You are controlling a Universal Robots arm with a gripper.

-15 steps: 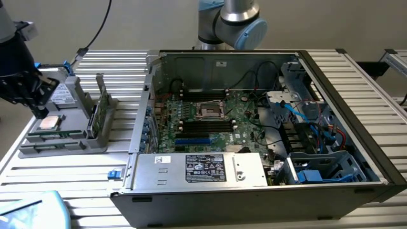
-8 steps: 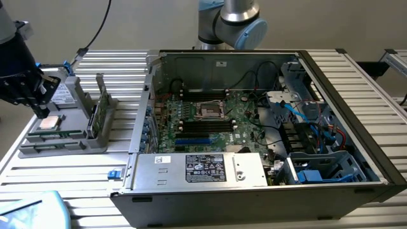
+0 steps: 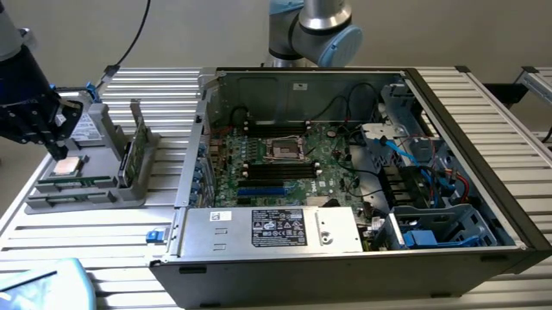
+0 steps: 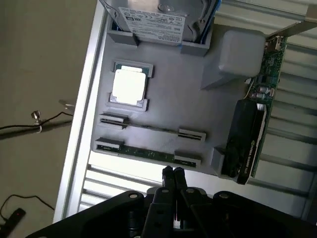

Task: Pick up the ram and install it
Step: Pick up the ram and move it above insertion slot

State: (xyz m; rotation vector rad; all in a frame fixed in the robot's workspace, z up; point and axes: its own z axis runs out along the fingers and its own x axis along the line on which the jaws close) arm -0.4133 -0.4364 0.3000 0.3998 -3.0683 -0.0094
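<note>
Gripper (image 4: 172, 171) closed, tips together, empty, just beside ram (image 4: 146, 152) in grey tray (image 4: 168, 89). Risk: if I descend like this, shut tips hit board edge, no grasp.

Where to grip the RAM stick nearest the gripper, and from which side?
Likely the middle of the ram's long upper edge, coming from straight above and pinching its thin faces. It seems to stand on edge in the holder, both ends seated in end blocks, so only the mid span is free.
</note>
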